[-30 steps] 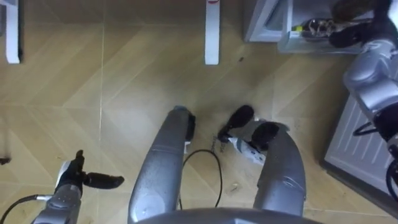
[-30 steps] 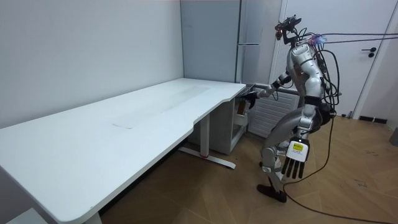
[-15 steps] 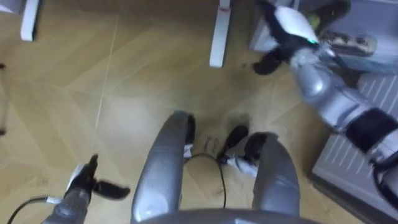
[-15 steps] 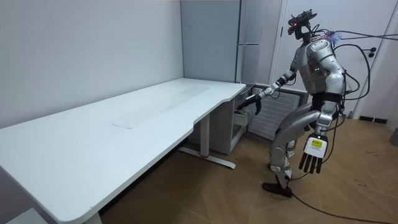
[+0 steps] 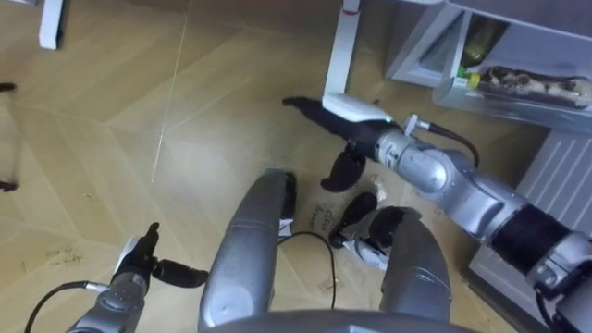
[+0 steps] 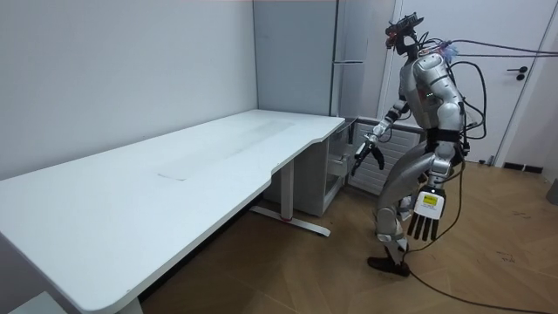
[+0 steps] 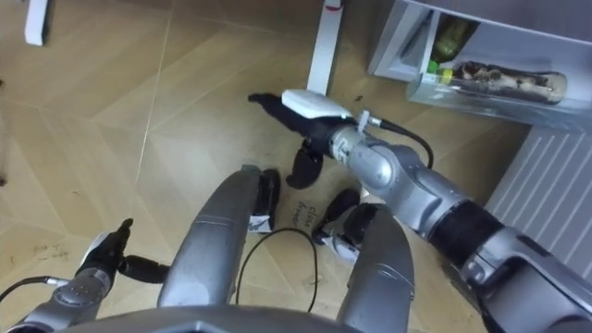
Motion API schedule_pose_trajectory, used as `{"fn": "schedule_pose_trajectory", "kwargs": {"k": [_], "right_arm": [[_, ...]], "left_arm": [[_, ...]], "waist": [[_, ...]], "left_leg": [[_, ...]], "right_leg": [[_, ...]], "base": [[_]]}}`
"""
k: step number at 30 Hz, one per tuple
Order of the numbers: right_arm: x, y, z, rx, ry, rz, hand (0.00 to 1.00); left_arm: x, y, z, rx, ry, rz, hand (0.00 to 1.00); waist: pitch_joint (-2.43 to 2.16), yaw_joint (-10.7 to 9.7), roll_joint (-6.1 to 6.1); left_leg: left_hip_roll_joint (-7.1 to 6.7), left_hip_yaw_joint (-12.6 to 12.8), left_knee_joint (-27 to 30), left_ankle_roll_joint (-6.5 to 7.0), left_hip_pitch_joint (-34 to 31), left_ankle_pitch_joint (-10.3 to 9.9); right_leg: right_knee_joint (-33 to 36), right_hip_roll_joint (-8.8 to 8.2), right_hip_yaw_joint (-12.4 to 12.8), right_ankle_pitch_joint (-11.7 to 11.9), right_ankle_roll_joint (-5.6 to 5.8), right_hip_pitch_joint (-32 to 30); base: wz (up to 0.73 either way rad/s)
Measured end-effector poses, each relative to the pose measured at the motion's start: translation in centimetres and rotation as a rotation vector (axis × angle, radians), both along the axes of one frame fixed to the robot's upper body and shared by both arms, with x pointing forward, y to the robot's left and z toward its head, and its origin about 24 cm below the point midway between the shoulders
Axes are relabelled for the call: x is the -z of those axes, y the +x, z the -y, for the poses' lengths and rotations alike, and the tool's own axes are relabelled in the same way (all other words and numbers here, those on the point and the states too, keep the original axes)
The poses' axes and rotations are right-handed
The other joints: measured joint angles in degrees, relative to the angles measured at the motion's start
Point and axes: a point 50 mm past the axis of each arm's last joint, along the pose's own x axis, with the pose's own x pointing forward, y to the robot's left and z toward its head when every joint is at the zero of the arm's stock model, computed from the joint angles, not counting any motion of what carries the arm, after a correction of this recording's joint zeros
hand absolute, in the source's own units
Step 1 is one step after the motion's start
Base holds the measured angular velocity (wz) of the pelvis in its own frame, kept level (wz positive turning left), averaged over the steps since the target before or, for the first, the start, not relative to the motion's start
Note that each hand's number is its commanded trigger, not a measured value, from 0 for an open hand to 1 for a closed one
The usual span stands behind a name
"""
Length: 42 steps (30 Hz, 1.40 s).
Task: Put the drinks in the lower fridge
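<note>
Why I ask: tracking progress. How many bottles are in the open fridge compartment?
2: a clear plastic bottle lying along the front, a greenish bottle behind it. More may be hidden.

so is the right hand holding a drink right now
No, the right hand is open above the wooden floor with nothing in its fingers.

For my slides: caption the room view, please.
Robot by fridge and white desk, right hand held out open, left hand hanging open.
</note>
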Motion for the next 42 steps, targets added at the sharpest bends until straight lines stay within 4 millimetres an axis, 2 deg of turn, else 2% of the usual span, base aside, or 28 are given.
{"fn": "schedule_pose_trajectory", "kwargs": {"k": [2,5,8,9,11,13,17,20,23,28,31,36,40,42], "right_arm": [[0.5,0.0,0.5,0.023,-0.001,-0.029,0.0],[1.6,0.1,2.4,0.154,0.061,-0.119,0.0],[3.3,0.0,5.3,0.365,0.139,-0.203,0.0],[3.8,0.0,6.3,0.453,0.165,-0.219,0.0],[4.7,-0.5,8.1,0.58,0.198,-0.245,0.0],[6.0,-1.5,10.6,0.748,0.23,-0.293,0.0],[7.2,-3.0,12.9,0.955,0.327,-0.361,0.0],[8.4,-4.6,14.6,1.195,0.519,-0.451,0.0],[8.9,-5.4,15.5,1.363,0.677,-0.491,0.0],[9.7,-6.5,16.3,1.742,1.156,-0.527,0.0],[9.4,-6.2,16.9,1.854,1.37,-0.496,0.0],[8.2,-4.2,17.7,1.909,1.595,-0.441,0.0],[6.5,-1.8,17.7,1.871,1.73,-0.407,0.0],[6.0,-1.1,17.7,1.864,1.792,-0.4,0.0]], "left_arm": [[0.0,0.1,0.1,0.002,-0.002,0.002,0.0],[0.0,0.0,0.1,-0.002,-0.001,0.0,0.0],[0.0,-0.1,0.1,-0.015,-0.001,0.006,0.0],[0.0,-0.2,0.1,-0.017,0.0,0.004,0.0],[0.0,-0.2,0.0,-0.028,0.0,0.007,0.0],[0.0,-0.2,0.0,-0.05,0.002,0.015,0.0],[0.0,-0.4,-0.1,-0.066,0.012,0.013,0.0],[0.0,-0.3,0.0,-0.083,0.026,0.015,0.0],[0.0,-0.3,0.1,-0.106,0.027,0.016,0.0],[0.0,-0.1,0.8,-0.215,0.023,0.042,0.0],[0.3,-0.2,1.4,-0.244,0.019,0.043,0.0],[0.5,-0.5,1.7,-0.26,0.023,0.03,0.0],[0.4,-0.2,1.7,-0.272,0.03,0.031,0.0],[0.4,0.0,1.7,-0.279,0.031,0.036,0.0]], "waist": [[-0.02,-0.6,-0.02],[-0.07,-1.4,-0.12],[-0.16,-3.2,-0.63],[-0.17,-4.1,-0.7],[-0.2,-4.7,-0.85],[-0.25,-5.1,-1.16],[-0.28,-6.4,-1.29],[-0.31,-7.3,-1.23],[-0.3,-7.5,-1.17],[-0.36,-7.8,-1.07],[-0.36,-7.8,-1.08],[-0.34,-7.9,-1.11],[-0.31,-8.1,-1.29],[-0.2,-8.1,-1.49]], "left_leg": [[-0.03,0.0,-0.1,0.04,0.6,-0.1],[-0.09,0.0,-0.6,0.11,1.7,-0.1],[-1.06,-0.1,-1.5,0.32,2.6,0.0],[-1.06,0.1,-1.7,0.56,2.6,0.1],[-0.99,0.2,-1.7,0.59,2.7,0.2],[-0.94,0.5,-2.1,0.63,3.2,0.2],[-0.84,0.6,-2.0,0.78,3.5,0.1],[-0.8,0.5,-1.8,0.83,3.6,0.0],[-0.69,0.7,-1.7,0.85,3.9,0.0],[-0.75,1.1,-1.8,0.85,4.3,0.0],[-0.69,1.3,-1.8,0.86,4.4,0.0],[-0.55,2.0,-1.9,0.92,4.9,0.0],[0.03,3.4,-1.8,1.1,3.6,-0.1],[-0.1,4.0,-1.8,1.21,3.4,-0.1]], "right_leg": [[-0.2,-0.03,0.0,0.0,0.07,0.6],[-0.8,0.02,-0.1,0.1,0.38,1.8],[-0.9,-0.62,0.1,0.1,0.88,2.4],[-1.0,-0.74,0.1,0.1,1.01,2.4],[-1.2,-0.67,0.1,0.3,1.08,2.5],[-1.8,-0.44,0.4,0.5,1.24,2.8],[-1.8,-0.41,0.5,0.5,1.3,3.2],[-1.8,-0.36,0.5,0.6,1.4,3.5],[-1.8,0.12,1.2,0.8,1.61,3.4],[-1.8,0.47,2.1,0.8,1.87,3.3],[-1.7,0.5,2.3,0.9,1.86,3.3],[-1.8,0.71,3.0,1.1,1.99,3.2],[-1.6,1.13,4.3,1.7,1.9,1.0],[-0.9,0.67,4.6,1.7,1.86,0.2]], "base": [[0.0],[0.0],[0.11],[0.07],[-0.04],[-0.09],[-0.02],[0.0],[-0.06],[-0.03],[-0.02],[-0.07],[-0.16],[-0.07]]}}
